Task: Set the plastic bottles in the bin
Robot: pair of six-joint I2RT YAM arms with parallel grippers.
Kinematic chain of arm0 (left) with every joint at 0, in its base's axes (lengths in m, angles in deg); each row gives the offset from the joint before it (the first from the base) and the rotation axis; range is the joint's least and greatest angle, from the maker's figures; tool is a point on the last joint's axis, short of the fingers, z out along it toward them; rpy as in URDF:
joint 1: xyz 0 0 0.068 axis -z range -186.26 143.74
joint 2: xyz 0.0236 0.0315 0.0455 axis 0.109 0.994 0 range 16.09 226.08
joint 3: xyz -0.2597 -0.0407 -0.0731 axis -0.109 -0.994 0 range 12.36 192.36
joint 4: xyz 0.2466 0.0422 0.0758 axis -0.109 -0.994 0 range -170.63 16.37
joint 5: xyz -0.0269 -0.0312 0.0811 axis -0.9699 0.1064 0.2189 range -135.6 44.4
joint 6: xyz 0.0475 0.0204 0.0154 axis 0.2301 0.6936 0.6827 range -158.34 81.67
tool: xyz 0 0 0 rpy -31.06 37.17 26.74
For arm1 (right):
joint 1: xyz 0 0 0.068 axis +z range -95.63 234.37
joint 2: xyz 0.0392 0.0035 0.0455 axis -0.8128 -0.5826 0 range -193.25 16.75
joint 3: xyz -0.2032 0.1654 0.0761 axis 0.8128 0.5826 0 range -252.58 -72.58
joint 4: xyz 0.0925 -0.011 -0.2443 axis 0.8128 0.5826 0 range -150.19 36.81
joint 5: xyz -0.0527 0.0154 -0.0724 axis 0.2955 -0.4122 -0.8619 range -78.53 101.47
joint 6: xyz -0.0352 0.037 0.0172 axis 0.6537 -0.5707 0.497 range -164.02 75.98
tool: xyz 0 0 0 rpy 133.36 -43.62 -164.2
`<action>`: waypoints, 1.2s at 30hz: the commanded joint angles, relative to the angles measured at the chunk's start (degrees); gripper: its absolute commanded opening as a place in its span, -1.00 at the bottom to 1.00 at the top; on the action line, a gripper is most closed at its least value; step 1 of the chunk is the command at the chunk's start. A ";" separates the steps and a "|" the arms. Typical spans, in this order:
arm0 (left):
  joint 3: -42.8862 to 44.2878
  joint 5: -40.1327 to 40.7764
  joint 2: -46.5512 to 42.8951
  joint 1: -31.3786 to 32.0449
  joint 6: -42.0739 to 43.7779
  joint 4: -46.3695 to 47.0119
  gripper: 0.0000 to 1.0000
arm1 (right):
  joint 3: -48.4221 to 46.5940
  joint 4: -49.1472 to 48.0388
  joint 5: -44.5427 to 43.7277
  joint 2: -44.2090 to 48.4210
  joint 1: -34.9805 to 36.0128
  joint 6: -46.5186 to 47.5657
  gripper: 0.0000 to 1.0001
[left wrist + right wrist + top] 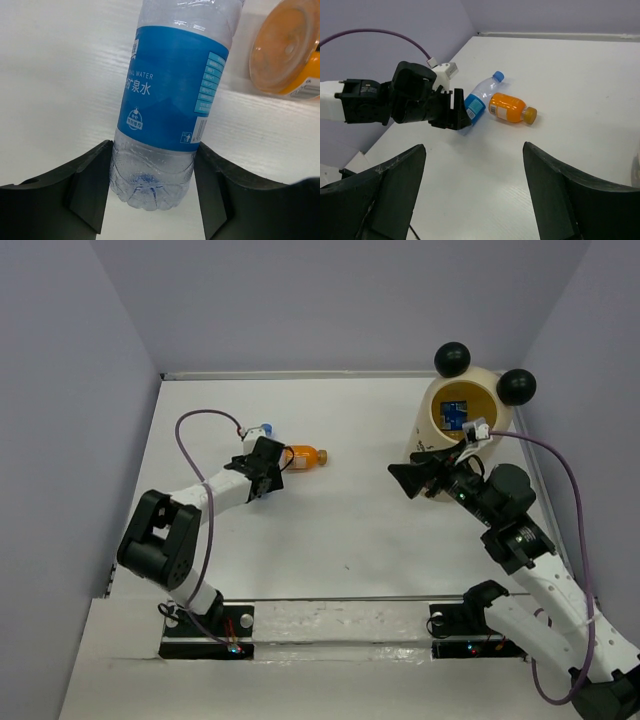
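White table (350, 530): left jaws clasp clear bottle (170, 85) beside orange bottle (287, 50); right jaws gape empty near bin (485, 377).

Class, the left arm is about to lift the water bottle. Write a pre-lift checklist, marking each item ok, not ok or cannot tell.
1. Grasp: left gripper straddles clear bottle: ok.
2. Firmness for lifting: cannot tell.
3. Neighbour: orange bottle outside the grasp: ok.
4. Target: bin upright, mouth open: ok.
5. Other arm: right gripper open, empty: ok.
6. Path to bin: not ok, right gripper hangs before it.
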 commanded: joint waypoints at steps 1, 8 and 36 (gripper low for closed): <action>-3.66 2.66 -9.70 0.04 -3.69 -4.18 0.06 | -1.78 -0.74 2.09 -1.40 3.52 -1.19 0.68; -8.24 -2.15 -37.44 3.72 -4.31 -4.37 -0.03 | -6.25 -5.21 0.86 -11.22 14.40 -4.43 0.71; -10.97 -48.58 -56.04 7.07 5.36 4.78 0.00 | -24.81 -9.72 -1.16 -35.85 18.38 -4.00 0.99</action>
